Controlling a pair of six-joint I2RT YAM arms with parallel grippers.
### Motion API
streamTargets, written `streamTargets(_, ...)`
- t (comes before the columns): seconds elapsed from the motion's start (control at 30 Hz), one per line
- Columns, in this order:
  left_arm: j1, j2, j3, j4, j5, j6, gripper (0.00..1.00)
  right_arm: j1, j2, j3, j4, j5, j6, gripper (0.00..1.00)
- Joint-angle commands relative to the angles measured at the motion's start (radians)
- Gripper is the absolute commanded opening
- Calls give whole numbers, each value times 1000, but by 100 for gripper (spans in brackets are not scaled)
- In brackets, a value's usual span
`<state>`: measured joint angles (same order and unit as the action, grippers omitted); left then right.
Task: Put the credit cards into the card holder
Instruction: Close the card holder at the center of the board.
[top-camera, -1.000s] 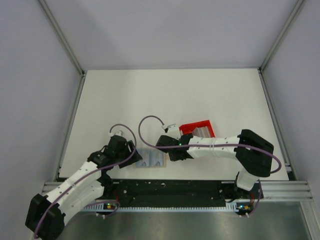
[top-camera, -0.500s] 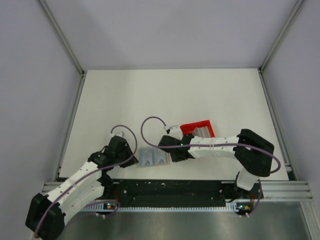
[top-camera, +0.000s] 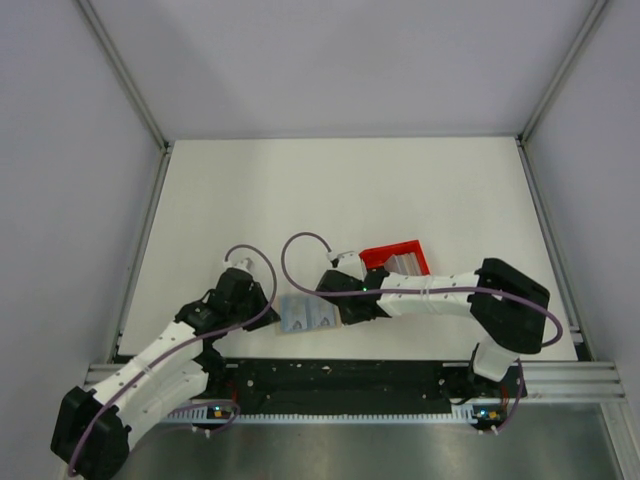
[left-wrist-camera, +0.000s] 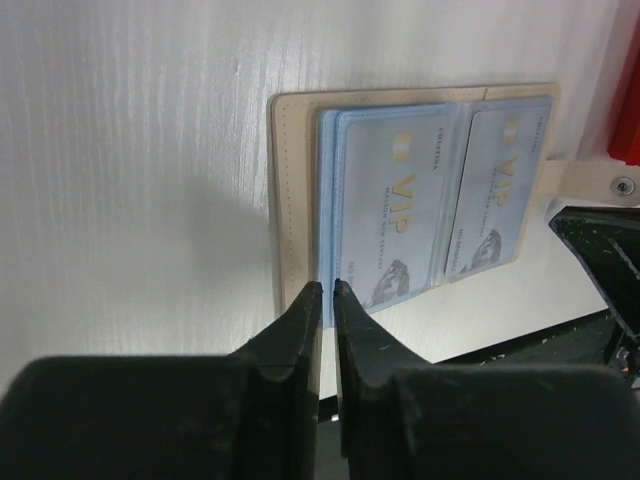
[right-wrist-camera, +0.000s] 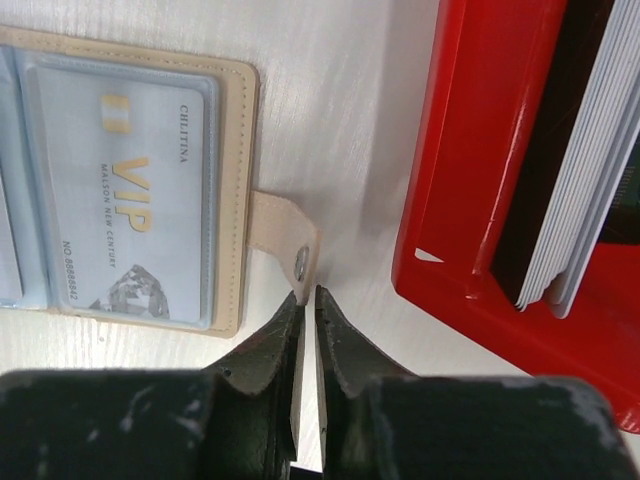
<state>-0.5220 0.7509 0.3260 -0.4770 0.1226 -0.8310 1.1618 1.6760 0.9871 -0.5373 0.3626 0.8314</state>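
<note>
Two pale-blue credit cards (left-wrist-camera: 395, 200) sleeved in card holder (top-camera: 305, 315), spread open lower centre on counter (top-camera: 300, 200), long axis left-right, snap tab (right-wrist-camera: 280, 235) pointing right toward red tray (right-wrist-camera: 470, 200). Jaws nearly pressed together on both: left gripper (left-wrist-camera: 327, 290) at holder's left end, right gripper (right-wrist-camera: 308, 293) at tab tip.

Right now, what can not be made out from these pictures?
- Number of credit cards in the red tray: right wrist view, tray wall and frame edge cut them.
- Whether left tool pinches the card holder: left wrist view, fingertips cover the contact.
- Card holder in top view: too small to read its pockets.
</note>
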Motion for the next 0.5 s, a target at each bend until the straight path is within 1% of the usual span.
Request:
streamTargets(0.0, 4, -8, 59, -41, -67, 27, 24, -14, -90, -19, 19, 18, 12, 12)
streamTargets(0.13, 4, -12, 55, -78, -101, 12, 44, -13, -209, -18, 22, 21, -1, 17)
streamTargets(0.2, 4, -10, 47, -81, -109, -6, 47, -8, -266, -10, 45, 7, -31, 17)
streamTargets(0.27, 4, -9, 41, -87, -113, -26, 52, -5, -292, 8, 77, -23, -75, 17)
streamTargets(0.3, 4, -8, 38, -89, -113, -34, 52, -4, -292, 18, 98, -49, -93, 17)
streamTargets(0.4, 4, -10, 15, -69, -113, -48, 56, -5, -228, 76, 131, -122, -120, 16)
streamTargets(0.47, 4, -10, -2, -46, -94, -52, 56, -5, -156, 122, 122, -151, -121, 13)
